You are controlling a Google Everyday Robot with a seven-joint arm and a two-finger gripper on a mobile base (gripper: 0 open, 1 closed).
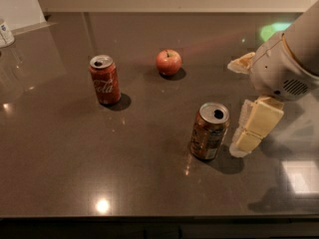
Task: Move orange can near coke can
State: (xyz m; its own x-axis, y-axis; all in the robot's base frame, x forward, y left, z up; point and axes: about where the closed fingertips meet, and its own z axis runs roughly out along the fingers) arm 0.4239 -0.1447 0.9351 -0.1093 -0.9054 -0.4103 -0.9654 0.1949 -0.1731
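Observation:
The orange can [209,131] stands upright on the dark table [60,153], right of centre, with a silver top. The coke can [104,80] stands upright at the left, well apart from it. My gripper [237,108] is at the right, just beside the orange can's right side. It is open and empty. One pale finger [255,127] hangs close to the can and the other [242,63] is higher and farther back. Neither finger touches the can.
A red apple [168,62] sits at the back, between the two cans. A white container [5,33] stands at the far left edge. The table's front edge runs along the bottom.

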